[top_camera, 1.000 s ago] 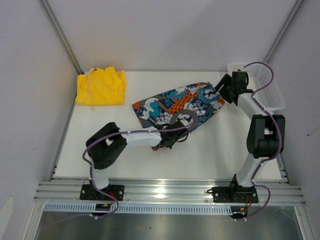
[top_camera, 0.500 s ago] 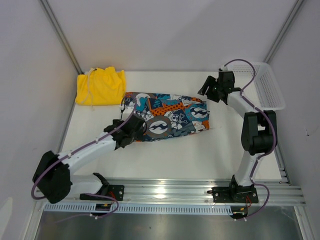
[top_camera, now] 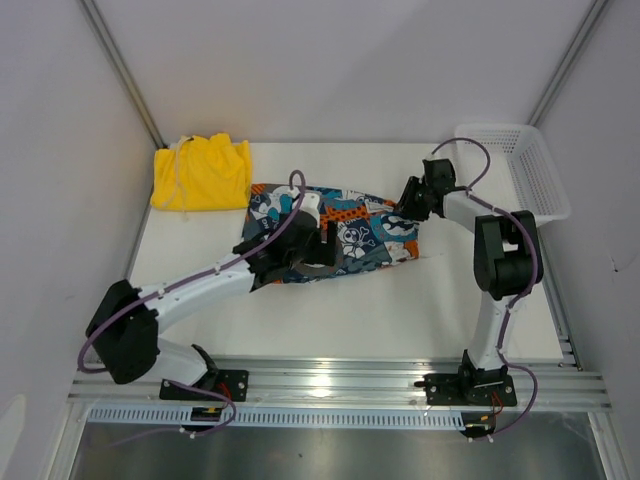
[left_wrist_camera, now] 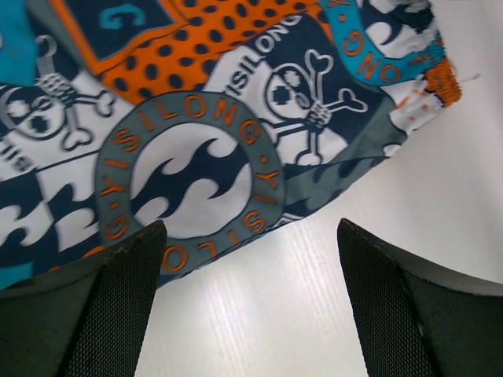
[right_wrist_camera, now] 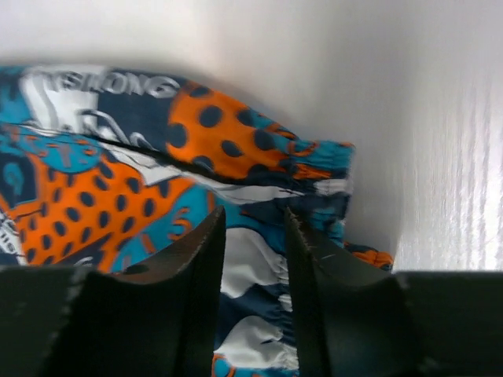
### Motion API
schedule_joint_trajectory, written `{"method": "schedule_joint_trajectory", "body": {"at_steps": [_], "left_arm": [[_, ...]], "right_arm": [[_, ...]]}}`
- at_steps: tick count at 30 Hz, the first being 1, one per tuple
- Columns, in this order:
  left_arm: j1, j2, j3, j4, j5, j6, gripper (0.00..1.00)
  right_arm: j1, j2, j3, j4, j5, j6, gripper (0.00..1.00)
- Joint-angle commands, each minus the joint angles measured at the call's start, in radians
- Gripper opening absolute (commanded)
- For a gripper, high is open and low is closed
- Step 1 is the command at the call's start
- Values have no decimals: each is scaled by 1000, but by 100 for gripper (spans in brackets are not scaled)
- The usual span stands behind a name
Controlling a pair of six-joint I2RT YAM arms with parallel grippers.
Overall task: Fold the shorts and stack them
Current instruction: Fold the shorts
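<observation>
Nearest, two arms rise from the near edge of the white worktop (top_camera: 400,310), each ending in one hand. One pair of printed shorts (top_camera: 372,240) lies spread flat at mid-worktop, its long side running left to right. The left hand (top_camera: 308,252) hangs over its near edge, fingers wide and holding nothing. The left wrist view gives a closer look: skull-and-crossbones motifs, a round wave badge and orange dotted panels on the cloth, with bare worktop between the fingers. The right hand (top_camera: 408,200) sits at the shorts' far right corner. Its own camera shows two fingers (right_wrist_camera: 196,259) drawn narrow, a slim gap between them, over the gathered hem; whether they touch cloth cannot be told. Farther back, one folded pair of yellow shorts (top_camera: 200,175) rests at far left, and one white mesh basket (top_camera: 535,170) at far right, both seen only from above.
</observation>
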Motion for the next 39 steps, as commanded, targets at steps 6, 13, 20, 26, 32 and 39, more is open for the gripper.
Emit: {"method": "schedule_joint_trajectory", "body": {"at_steps": [6,13,20,26,32,39], "left_arm": [[-2,134,115,152,180,30,90],[-2,109,100,137,171,76,90],[1,100,37,144,157,89,90],[27,65,-63,259,246,18,90],[6,92,-98,287,289,38,88],[1,100,-190,368,295,10,87]], "right_arm": [[75,-63,-214,18,28,94,35],[279,-274,-431,27,20,122,36],[302,-516,-534,-5,28,126,69],[270,-686,-650,4,-66,188,78],[264,-830,-736,-25,-37,206,75],[264,-802,-822,50,-73,246,55]]}}
